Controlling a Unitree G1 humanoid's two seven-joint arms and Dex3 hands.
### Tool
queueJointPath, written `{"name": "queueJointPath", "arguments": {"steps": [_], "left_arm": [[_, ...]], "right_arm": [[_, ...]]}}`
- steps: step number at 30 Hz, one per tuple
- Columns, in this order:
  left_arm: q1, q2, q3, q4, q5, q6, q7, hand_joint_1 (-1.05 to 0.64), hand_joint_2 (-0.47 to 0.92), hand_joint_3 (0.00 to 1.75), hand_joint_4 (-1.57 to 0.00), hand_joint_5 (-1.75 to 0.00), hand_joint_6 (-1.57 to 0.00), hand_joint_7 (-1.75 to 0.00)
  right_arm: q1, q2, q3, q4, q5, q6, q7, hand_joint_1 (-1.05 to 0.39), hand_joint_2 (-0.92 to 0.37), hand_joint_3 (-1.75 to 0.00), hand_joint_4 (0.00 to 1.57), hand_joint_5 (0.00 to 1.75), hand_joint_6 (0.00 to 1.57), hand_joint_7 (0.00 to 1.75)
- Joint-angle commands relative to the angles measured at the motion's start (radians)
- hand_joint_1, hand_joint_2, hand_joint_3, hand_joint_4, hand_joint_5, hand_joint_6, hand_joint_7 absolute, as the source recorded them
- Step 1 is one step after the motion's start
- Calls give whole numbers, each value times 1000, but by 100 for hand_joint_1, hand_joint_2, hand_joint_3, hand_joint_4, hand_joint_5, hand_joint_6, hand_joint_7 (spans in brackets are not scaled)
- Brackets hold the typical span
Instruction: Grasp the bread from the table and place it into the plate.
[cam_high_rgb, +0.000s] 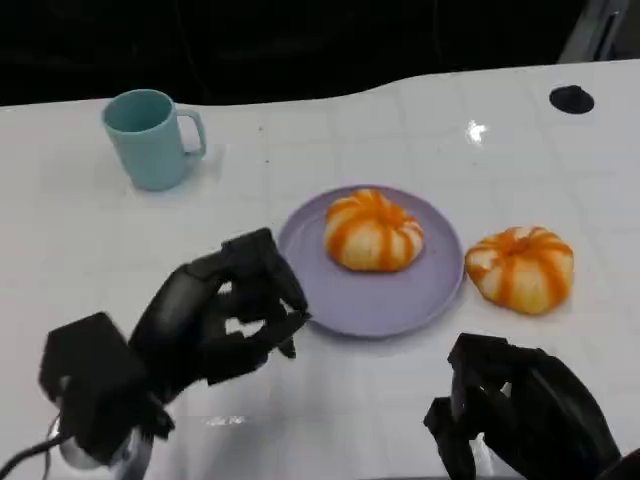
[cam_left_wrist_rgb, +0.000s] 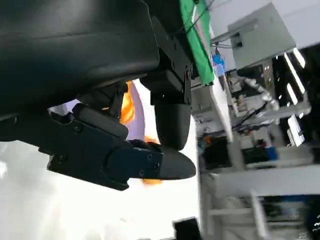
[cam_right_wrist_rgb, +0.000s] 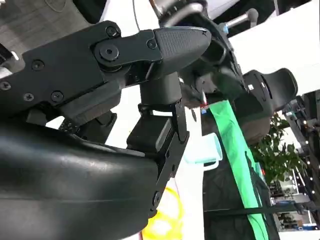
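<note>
One orange-striped bread roll (cam_high_rgb: 373, 231) already sits in the purple plate (cam_high_rgb: 385, 298), toward its far side, so that part of the job looks done. A second bread roll (cam_high_rgb: 520, 267) of the same kind lies on the white tabletop (cam_high_rgb: 330, 130) just to the right of the plate, close to the rim but outside it; whether they touch cannot be told. If the task covers both, this one is what remains. The left hand (cam_high_rgb: 225, 310) hangs just left of the plate's near-left edge, its fingers loosely curled with gaps between them and nothing in them. The right hand (cam_high_rgb: 510, 410) is low at the near right, short of the second roll and not touching it; its fingers seem bent inward with nothing held, though how far closed they are cannot be told for sure. My reading is that the right hand is the better placed for the remaining roll. A teal mug (cam_high_rgb: 150, 138) stands at the far left, well apart from all this.
</note>
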Motion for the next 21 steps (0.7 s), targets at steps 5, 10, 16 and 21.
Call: {"name": "queueJointPath", "arguments": {"steps": [5,10,16,21], "left_arm": [[192,8,44,-224,-187,265,-48,-59,92,35,-89,-175,-67,-175],[273,15,59,-308,-268,401,-48,-56,92,35,-89,-175,-66,-175],[310,-4,60,-299,-261,409,-67,-56,92,37,-92,-175,-69,-175],[300,-20,63,-257,-258,392,-104,-57,92,33,-89,-175,-67,-175]], "right_arm": [[-2,-10,-6,-6,13,-5,8,-96,-92,-32,121,164,104,149],[-5,-16,-11,-10,13,-1,8,-96,-92,-32,120,164,105,149],[-16,-22,-24,7,22,-1,20,-96,-92,-33,120,164,104,148],[-25,-24,-28,23,8,-17,25,-96,-92,-33,121,164,105,148]]}}
